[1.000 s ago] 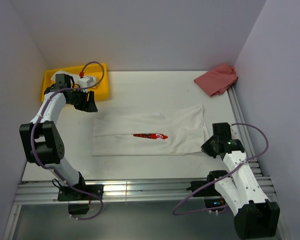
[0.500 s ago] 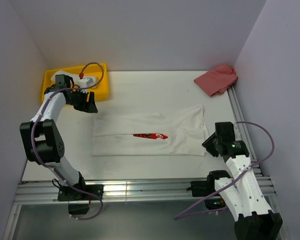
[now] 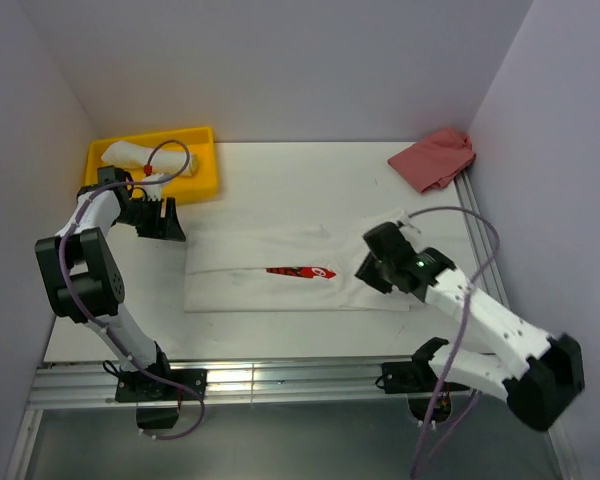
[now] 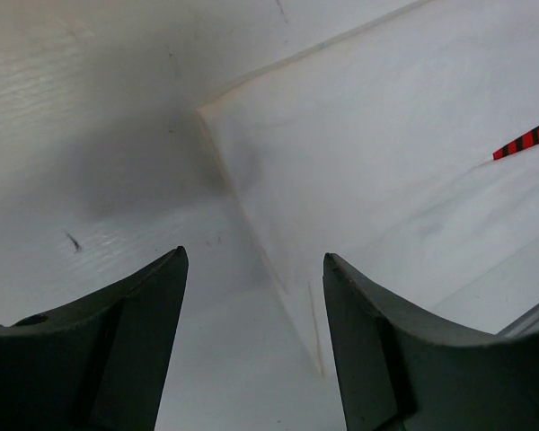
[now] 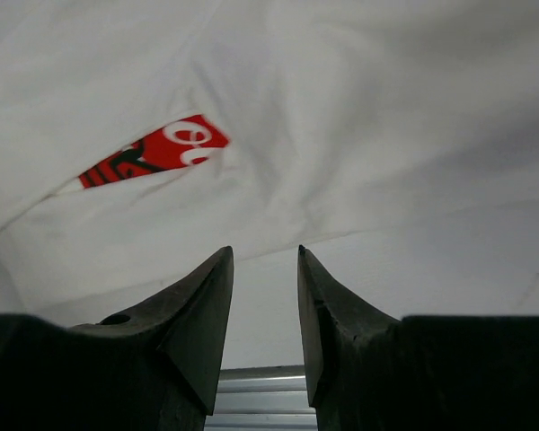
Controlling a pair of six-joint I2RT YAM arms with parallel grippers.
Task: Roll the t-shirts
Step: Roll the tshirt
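Tabletop (image 3: 300, 180), white, seen from above, with a white cotton t-shirt (image 3: 280, 255) lying flat near its middle, folded into a long rectangle. A small red print (image 3: 300, 271) shows on the fabric. The left gripper (image 4: 253, 269) hangs just off the shirt's far left corner, its dark fingers (image 4: 135, 314) spread wide with nothing between them. The right gripper (image 5: 263, 260) sits low over the shirt's right end, its fingers parted by a narrow gap and also empty. A second white t-shirt (image 3: 128, 153), bundled up, rests in a yellow plastic tray (image 3: 208, 165) at the far left. A crumpled pink cloth (image 3: 435, 158) lies at the far right corner, well apart from both arms.
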